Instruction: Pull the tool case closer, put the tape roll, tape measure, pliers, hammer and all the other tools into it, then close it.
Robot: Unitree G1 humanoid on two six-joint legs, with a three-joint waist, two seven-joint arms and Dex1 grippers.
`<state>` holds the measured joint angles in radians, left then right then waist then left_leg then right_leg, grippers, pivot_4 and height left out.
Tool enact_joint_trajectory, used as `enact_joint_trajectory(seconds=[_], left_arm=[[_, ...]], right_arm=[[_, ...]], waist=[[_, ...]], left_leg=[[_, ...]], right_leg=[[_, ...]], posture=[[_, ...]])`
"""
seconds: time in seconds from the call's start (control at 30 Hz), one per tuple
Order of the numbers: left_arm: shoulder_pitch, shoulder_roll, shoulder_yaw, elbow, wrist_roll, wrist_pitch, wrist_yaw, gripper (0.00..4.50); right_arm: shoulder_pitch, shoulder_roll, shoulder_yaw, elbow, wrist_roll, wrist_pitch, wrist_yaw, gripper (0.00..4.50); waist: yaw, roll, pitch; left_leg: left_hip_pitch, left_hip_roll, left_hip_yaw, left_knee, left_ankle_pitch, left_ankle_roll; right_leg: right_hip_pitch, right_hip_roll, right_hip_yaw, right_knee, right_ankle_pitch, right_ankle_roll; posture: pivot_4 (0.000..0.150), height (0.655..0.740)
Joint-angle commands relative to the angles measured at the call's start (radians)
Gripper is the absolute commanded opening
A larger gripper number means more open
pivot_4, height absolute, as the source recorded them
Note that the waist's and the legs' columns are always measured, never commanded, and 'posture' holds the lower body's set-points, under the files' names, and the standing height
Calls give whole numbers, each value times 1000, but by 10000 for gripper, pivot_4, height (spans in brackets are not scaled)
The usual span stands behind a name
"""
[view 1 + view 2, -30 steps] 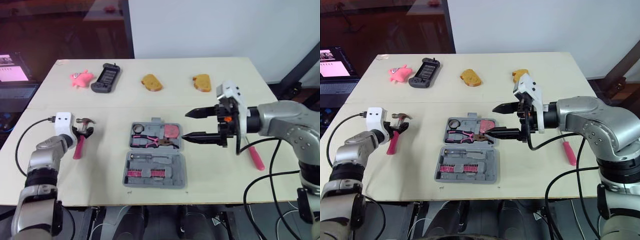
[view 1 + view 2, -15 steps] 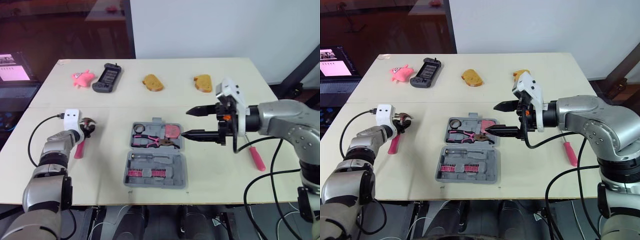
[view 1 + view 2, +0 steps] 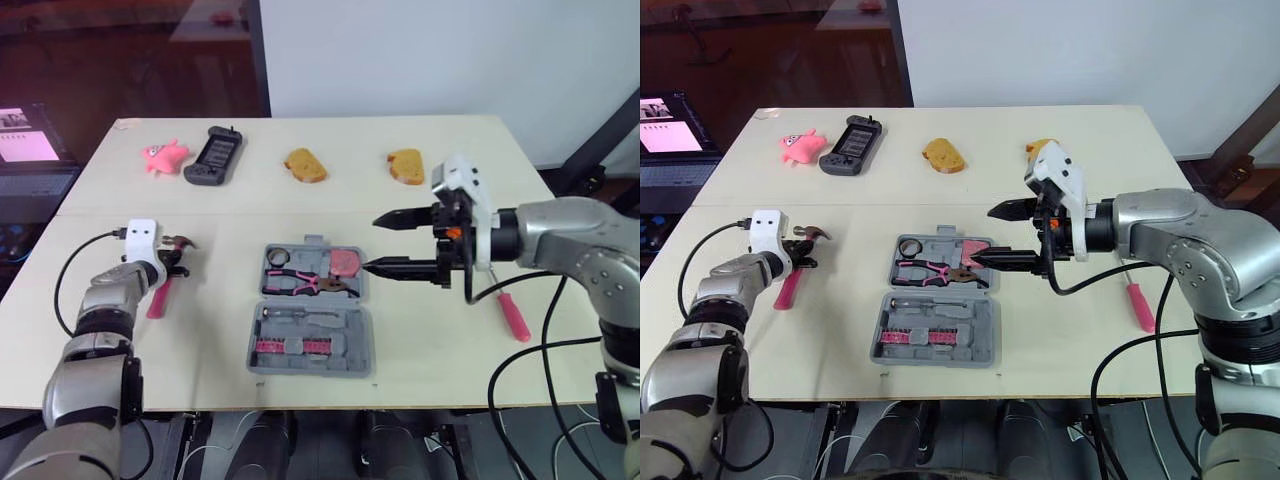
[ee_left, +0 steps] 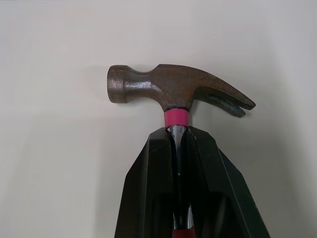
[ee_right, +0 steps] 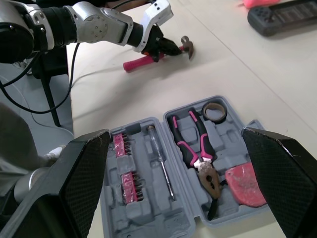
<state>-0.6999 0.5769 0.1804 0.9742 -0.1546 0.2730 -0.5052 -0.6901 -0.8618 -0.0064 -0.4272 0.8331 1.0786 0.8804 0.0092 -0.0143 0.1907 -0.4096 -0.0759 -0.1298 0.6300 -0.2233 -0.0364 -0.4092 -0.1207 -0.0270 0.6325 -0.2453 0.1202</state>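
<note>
My left gripper (image 4: 177, 132) is clamping the rusty-headed pink hammer (image 4: 168, 91); my right gripper (image 3: 372, 244) is gaping, seemingly over the grey moulded plastic case (image 3: 345, 326).

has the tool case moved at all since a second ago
No. The tool case keeps the same gap from the near edge of the table and lies below the bread slice as before.

Bare cream tabletop (image 3: 215, 300) runs clear between pink-handled hammer (image 3: 157, 298) and grey plastic tool case (image 3: 360, 342) (right gripper (image 3: 370, 245) overhangs its far-right corner).
</note>
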Motion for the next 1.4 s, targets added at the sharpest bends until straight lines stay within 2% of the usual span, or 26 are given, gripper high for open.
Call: enact_joint_trajectory(seconds=[0.03,0.13,0.23,0.37,0.43,0.53,0.63,0.77,0.87,0.9,1.1,1.17,1.27,1.4], left_arm=[[72,90,-43,-266,-16,87,-173,89],[146,147,-67,-462,-59,193,-306,89],[212,248,-106,-701,-114,313,-469,89],[257,351,-146,-897,-160,330,-638,89],[265,378,-152,-960,-189,338,-694,89],[240,435,-251,-1055,-190,366,-810,89],[188,456,-338,-1107,-165,380,-869,89],[87,445,-462,-1185,-133,429,-919,89],[47,422,-511,-1209,-116,444,-916,89],[34,405,-533,-1212,-103,442,-908,89],[-2,309,-615,-1177,-21,379,-864,89],[-21,266,-637,-1152,-4,377,-847,89],[-32,224,-665,-1145,18,377,-839,89],[-33,184,-692,-1163,37,409,-818,89]], right_arm=[[-20,-15,1,-20,-12,-34,26,45000],[-19,-17,10,-23,-26,-45,29,45000],[2,-28,10,-47,-41,-62,36,45000],[25,-31,-19,-55,-64,-101,12,45000],[36,-42,-35,-53,-69,-115,15,45000],[58,-161,-34,-51,-66,-95,112,45000],[84,-217,-53,-58,-35,-81,154,45000],[166,-309,-73,-102,-35,-69,205,45000],[286,-396,-82,-128,-79,-121,273,45000],[333,-392,-88,-119,-136,-197,265,45000],[514,-193,-202,-56,-287,-491,130,45000],[518,-118,-252,-10,-208,-501,149,45000],[512,-99,-254,73,-146,-496,249,45000],[564,-77,-256,125,-177,-612,335,45000]], waist=[[-4,0,0],[-18,-1,1],[-21,-1,1],[-22,0,1],[-22,0,1],[-18,2,2],[-21,1,2],[-19,1,2],[-20,1,2],[-21,1,3],[-19,0,3],[-19,0,3],[-19,0,3],[-19,0,3]], left_leg=[[0,0,0,0,0,0],[-1,2,0,-1,0,0],[-1,3,-2,-2,0,0],[-1,3,-3,-2,0,0],[-1,3,-3,-3,0,0],[-2,3,-2,-3,0,0],[-2,3,0,-3,0,0],[-2,3,2,-2,0,1],[-2,4,3,-2,-1,2],[-2,3,3,-2,-2,3],[-1,4,5,0,-2,3],[-2,3,5,0,-2,3],[-1,3,5,2,-2,3],[-1,3,5,1,-2,4]], right_leg=[[0,0,0,0,0,0],[-1,0,1,0,0,0],[-1,0,1,0,0,0],[-2,0,1,-1,0,-1],[-2,0,2,-2,0,-1],[-2,0,2,-2,0,-1],[-2,0,2,-2,0,-1],[-2,0,2,-2,0,0],[-2,0,2,-2,-1,0],[-2,0,2,-2,-1,0],[-1,1,3,-2,-1,0],[-1,1,4,-1,-1,0],[0,1,4,-2,0,0],[0,1,4,-2,-1,0]], posture=[[1500,7400],[1500,7400],[1500,7400],[1500,7400],[1500,7400],[1500,7400],[1500,7400],[1500,7400],[1500,7400],[1500,7400],[1500,7400],[1500,7400],[1500,7400],[1500,7400]])
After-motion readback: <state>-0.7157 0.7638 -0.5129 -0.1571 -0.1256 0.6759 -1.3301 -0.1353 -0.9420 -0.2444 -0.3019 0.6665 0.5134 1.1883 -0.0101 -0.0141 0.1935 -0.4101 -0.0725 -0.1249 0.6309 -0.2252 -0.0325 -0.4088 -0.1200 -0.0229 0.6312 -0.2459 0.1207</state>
